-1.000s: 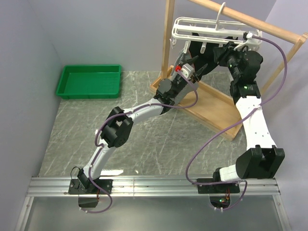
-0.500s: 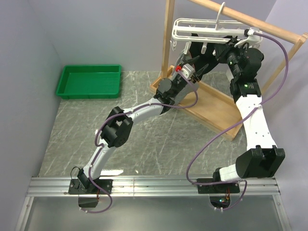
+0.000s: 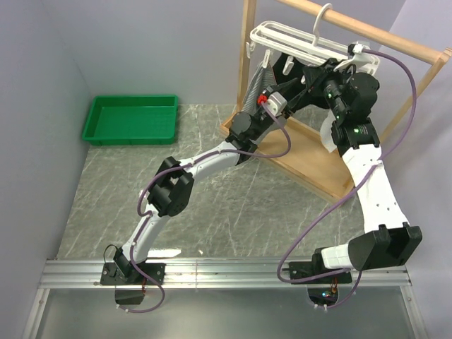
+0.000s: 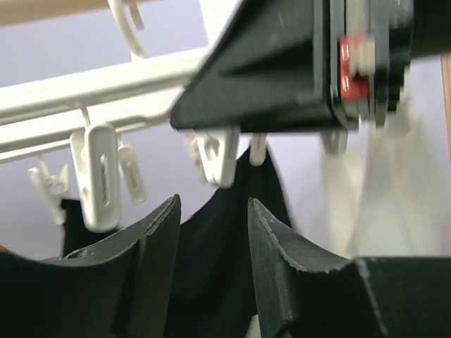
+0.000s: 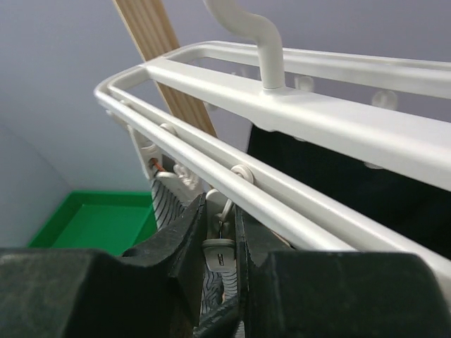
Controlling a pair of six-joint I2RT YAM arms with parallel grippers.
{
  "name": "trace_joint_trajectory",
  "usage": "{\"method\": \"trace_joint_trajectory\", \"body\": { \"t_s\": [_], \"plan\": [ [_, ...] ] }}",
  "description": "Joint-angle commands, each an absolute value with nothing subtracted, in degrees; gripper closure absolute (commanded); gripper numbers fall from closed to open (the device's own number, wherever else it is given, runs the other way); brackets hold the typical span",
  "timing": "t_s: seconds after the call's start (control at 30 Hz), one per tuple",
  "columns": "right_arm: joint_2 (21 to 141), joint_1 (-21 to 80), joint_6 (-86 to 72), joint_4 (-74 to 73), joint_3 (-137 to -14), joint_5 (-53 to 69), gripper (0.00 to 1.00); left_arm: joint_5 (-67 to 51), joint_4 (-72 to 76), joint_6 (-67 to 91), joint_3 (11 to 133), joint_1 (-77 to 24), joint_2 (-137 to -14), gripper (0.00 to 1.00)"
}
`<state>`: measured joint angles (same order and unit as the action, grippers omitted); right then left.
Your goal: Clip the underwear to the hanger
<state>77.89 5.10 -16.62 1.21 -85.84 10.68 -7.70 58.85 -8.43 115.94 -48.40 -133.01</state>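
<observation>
While the hanger [image 3: 282,35] hung by its hook from the wooden rack [image 3: 395,39] at the 1 o'clock corner of the desk [image 3: 233,212], the underwear [image 3: 260,79] dangled from the frame's 9 o'clock end. Its pinstriped cloth fell just beside the rack's upright post.

In the right wrist view the right gripper [image 5: 220,239] was drawn nearly closed. Its two fingers pinched a white clip [image 5: 218,248] that hung just under the hanger's outer bar, with the striped cloth at its 8 o'clock side.

The left gripper [image 4: 213,211] stood open below the frame, with nothing between its fingers [image 4: 151,260]. Through the gap showed a black garment [image 4: 218,274] hanging from the frame, and more clips [image 4: 102,176] dangled at 10 o'clock of it. From overhead, this gripper sat at 5 o'clock of the underwear, very near it; whether it touched the cloth I could not tell.

A small white cloth [image 3: 327,134] hung at 5 o'clock of the frame, close by the right forearm. A green tray [image 3: 131,120] lay at 10 o'clock on the desk, well apart from both arms.
</observation>
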Motion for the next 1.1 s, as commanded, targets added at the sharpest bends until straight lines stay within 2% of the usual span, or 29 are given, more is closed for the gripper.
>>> {"method": "trace_joint_trajectory", "body": {
  "t_s": [0.0,0.53,1.07],
  "plan": [
    [75.7,6.2,-16.4,1.4,-88.2,9.1,1.00,-8.4,60.6,-10.1,114.5,-48.9,-129.5,0.51],
    [75.0,11.1,-14.4,-1.9,-87.4,-1.4,1.00,-1.1,58.5,-18.7,118.2,-50.2,-130.8,0.50],
    [75.7,12.9,-15.0,-3.6,-87.9,-5.7,1.00,-2.5,60.1,-21.3,120.8,-51.0,-132.0,0.54]
  ]
}}
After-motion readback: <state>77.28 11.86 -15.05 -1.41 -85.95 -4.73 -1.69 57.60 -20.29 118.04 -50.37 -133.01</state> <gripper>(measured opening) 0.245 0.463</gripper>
